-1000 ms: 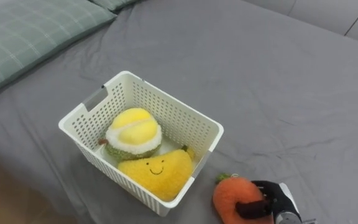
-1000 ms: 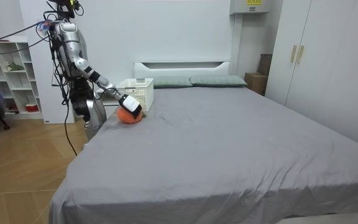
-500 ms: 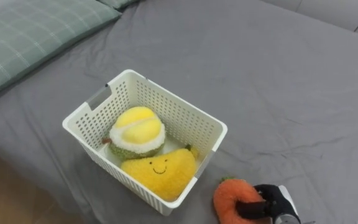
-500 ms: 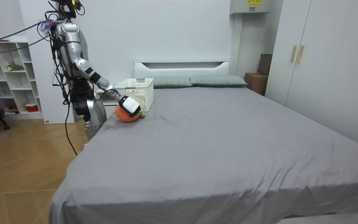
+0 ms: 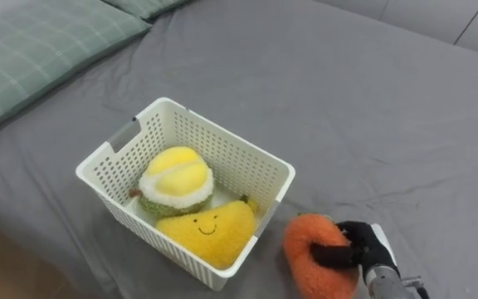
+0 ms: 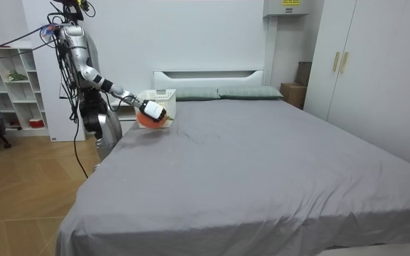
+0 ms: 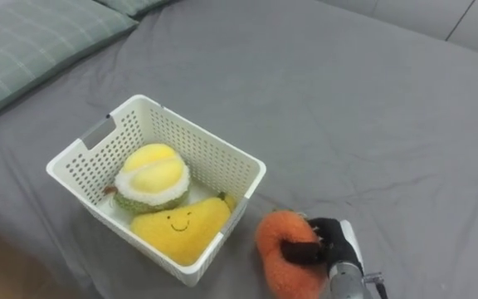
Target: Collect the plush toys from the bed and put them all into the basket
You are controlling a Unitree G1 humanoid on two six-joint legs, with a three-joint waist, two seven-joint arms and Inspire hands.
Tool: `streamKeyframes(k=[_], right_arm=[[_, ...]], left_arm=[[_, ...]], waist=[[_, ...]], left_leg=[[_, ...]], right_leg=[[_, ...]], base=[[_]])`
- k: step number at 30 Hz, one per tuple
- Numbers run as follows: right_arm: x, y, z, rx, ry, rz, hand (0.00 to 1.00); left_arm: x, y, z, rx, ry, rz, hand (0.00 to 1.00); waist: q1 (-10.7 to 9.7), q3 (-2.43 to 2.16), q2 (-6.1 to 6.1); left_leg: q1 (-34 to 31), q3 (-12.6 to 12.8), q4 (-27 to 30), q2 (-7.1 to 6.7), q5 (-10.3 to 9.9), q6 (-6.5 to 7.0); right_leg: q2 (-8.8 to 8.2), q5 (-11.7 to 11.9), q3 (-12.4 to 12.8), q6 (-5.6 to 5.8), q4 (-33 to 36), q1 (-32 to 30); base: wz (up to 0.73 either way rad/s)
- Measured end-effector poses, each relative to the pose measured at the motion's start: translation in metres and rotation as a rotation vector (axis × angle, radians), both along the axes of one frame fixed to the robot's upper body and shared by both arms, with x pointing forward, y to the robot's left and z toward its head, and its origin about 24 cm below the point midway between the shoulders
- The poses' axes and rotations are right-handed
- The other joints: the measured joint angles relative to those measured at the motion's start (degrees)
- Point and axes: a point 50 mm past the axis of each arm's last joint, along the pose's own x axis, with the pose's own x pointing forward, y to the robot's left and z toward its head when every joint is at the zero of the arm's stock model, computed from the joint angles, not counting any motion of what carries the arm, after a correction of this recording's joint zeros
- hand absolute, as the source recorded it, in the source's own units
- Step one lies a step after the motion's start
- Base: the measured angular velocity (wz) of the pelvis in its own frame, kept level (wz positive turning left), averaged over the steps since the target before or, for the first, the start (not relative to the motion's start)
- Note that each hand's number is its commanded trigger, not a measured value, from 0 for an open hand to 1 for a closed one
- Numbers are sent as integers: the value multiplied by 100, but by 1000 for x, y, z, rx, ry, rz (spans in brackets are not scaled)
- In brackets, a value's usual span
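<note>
The right hand (image 5: 362, 247), curled round the orange carrot plush (image 5: 309, 259), has lifted it off the grey bed (image 5: 372, 108), nearer the white basket (image 5: 222, 141) just left of the hand.

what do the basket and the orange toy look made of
The basket looks like stiff white plastic, fairly matte: moulded walls pierced by a regular grid of holes. The orange toy in the right hand seems plush fabric, with a fuzzy, soft-edged pile.
</note>
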Motion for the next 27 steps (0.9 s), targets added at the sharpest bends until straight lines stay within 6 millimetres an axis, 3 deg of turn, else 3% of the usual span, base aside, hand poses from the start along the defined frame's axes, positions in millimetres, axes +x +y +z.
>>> streamKeyframes(k=[8, 16, 27], right_arm=[[13, 10, 31, 35, -158, 45, 100], [29, 14, 66, 35, -321, 82, 100], [43, 32, 114, 28, -516, 202, 100]], left_arm=[[12, 1, 1, 3, -26, -7, 0], [23, 2, 1, -1, -72, 15, 0], [15, 0, -2, -17, -36, 19, 0]], waist=[[-170, -3, 7], [-215, -17, 13], [-141, 3, 43]], left_leg=[[117, 252, -110, 58, 3, 1], [253, 363, -234, 71, 4, 6], [287, 398, -287, 73, -3, 13]], right_leg=[[3, 1, 211, -1, 1, -49], [29, 2, 366, -2, 2, -7], [40, 1, 437, 0, 2, -4]], base=[[-14], [-11], [-1]])
